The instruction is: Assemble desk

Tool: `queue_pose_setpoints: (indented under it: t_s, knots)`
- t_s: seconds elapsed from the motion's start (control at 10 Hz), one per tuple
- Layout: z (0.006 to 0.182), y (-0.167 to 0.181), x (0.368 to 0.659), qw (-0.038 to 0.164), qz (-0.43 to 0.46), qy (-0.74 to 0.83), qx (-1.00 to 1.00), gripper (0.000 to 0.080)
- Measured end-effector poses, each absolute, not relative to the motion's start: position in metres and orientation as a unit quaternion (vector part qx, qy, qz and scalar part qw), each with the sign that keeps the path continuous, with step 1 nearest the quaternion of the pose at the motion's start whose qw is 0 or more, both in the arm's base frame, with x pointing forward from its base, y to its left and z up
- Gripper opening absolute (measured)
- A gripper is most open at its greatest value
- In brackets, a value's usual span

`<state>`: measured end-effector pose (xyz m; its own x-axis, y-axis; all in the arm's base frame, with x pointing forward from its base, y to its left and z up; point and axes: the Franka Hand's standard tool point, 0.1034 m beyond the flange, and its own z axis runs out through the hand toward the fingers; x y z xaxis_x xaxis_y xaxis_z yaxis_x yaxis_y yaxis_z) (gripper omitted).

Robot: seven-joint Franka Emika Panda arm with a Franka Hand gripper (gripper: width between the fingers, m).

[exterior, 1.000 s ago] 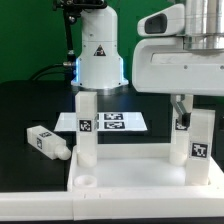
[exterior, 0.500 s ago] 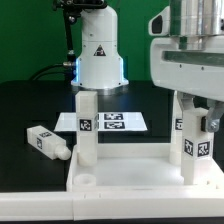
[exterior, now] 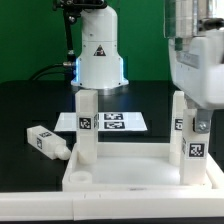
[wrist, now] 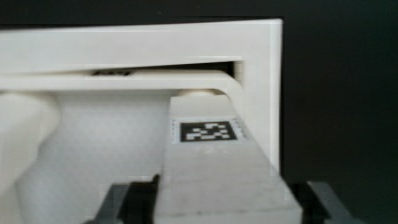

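You see the panel [exterior: 120,176] nearest, one leg [exterior: 86,125] upright at its left and another [exterior: 190,140] at its right. A loose leg [exterior: 46,142] lies further left; the marker board [exterior: 112,122] lies behind.
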<state>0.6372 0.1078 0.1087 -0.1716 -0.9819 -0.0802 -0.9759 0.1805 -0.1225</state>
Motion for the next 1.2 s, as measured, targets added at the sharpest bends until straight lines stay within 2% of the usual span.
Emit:
queue_pose_setpoints:
  t_s: [0.2, 0.3, 0.4, 0.5, 0.6, 0.7, 0.9, 1.2]
  knots:
    - [0.109, 0.108, 0.637, 0.071, -0.021, 0.771, -0.632, 0.0287]
    - [0.109, 0.108, 0.637, 0.071, -0.021, 0.771, -0.633, 0.0404]
    - [0.109, 0.108, 0.637, 0.071, -0.021, 0.771, -0.633, 0.0404]
    - [0.109, 0.109, 0.637, 0.071, -0.021, 0.771, -0.633, 0.0539]
    - [0.109, 0.109, 0.637, 0.071, -0.021, 0.768, -0.636, 0.0630]
    - [0.119, 0.109, 0.639, 0.078, -0.028, 0.731, -0.677, 0.0644]
    - [0.152, 0.101, 0.642, 0.105, -0.050, 0.640, -0.760, 0.0644]
    - [0.151, 0.101, 0.643, 0.104, -0.051, 0.629, -0.769, 0.0649]
